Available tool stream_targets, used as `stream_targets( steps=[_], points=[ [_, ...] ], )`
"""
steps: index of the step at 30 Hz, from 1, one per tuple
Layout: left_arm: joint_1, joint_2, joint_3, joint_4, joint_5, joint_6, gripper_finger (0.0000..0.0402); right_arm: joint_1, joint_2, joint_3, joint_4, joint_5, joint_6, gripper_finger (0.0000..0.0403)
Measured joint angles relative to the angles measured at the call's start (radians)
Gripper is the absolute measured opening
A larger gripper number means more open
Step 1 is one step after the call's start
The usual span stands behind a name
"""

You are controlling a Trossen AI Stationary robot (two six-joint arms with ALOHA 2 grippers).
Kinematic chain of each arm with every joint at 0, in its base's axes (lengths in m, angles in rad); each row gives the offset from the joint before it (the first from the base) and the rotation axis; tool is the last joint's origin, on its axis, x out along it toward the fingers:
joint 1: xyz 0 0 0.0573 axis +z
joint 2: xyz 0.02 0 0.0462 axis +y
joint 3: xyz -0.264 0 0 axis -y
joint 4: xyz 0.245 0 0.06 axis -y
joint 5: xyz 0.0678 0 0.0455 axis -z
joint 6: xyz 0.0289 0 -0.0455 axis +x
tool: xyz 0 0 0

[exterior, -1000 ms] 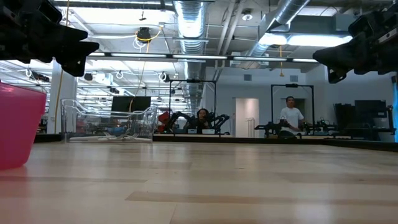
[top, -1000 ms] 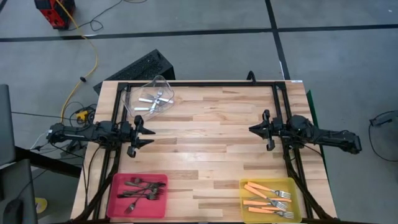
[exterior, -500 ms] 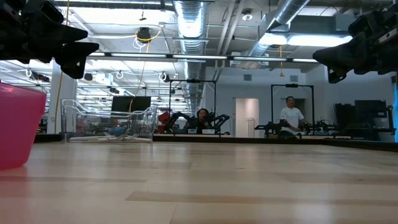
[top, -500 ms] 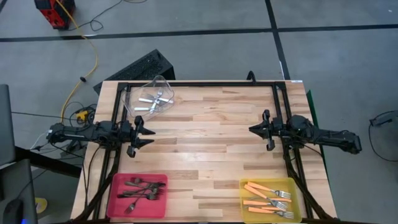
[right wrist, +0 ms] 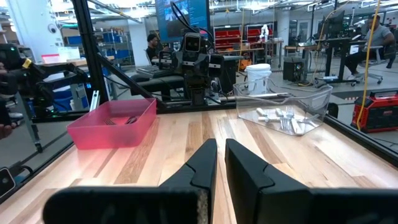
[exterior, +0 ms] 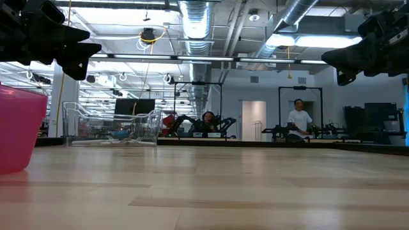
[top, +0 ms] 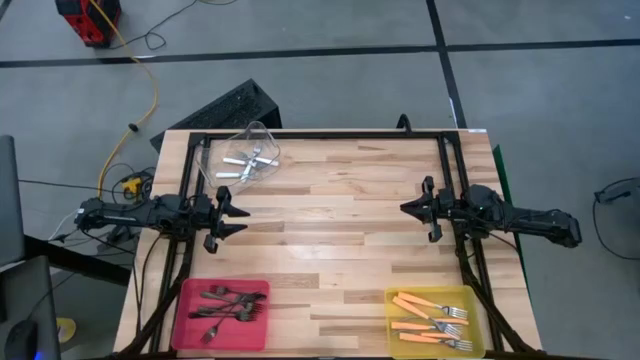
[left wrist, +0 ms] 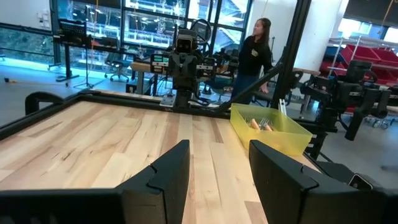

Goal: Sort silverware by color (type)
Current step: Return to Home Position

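Nothing is shifting since a second ago. Nearest, dark forks (top: pixel 225 302) are lying in the pink bin (top: pixel 183 322) and orange-handled forks (top: pixel 430 315) in the yellow bin (top: pixel 392 342). Midway, my left tool (top: pixel 244 220) is hovering with fingers apart, my right tool (top: pixel 404 208) with fingers nearly together, both empty. Farthest, silver forks (top: pixel 248 160) are sitting in the clear bin (top: pixel 266 133). I am judging the sorting finished.

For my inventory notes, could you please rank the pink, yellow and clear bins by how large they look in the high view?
1. The yellow bin and the pink bin look about alike, so I won't rank them.
2. The clear bin looks smallest.
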Motion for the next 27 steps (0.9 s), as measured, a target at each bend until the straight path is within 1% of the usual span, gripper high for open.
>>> stream_targets(
  steps=[10, 18, 22, 27],
  points=[
    [0.0, 0.004, 0.0, 0.0, -0.003, 0.034, 0.0151, 0.0, 0.0, 0.0, 0.0, 0.0, 0.0, 0.006],
    [0.0, 0.008, 0.002, -0.001, 0.002, 0.02, 0.0151, 0.0, 0.0, 0.0, 0.0, 0.0, 0.0, 0.006],
    [0.0, 0.009, 0.019, -0.057, 0.0, -0.009, 0.0151, 0.0, 0.0, 0.0, 0.0, 0.0, 0.0, 0.006],
    [0.0, 0.008, 0.021, -0.062, -0.002, -0.014, 0.0151, 0.0, 0.0, 0.0, -0.001, 0.0, 0.0, 0.006]
  ],
)
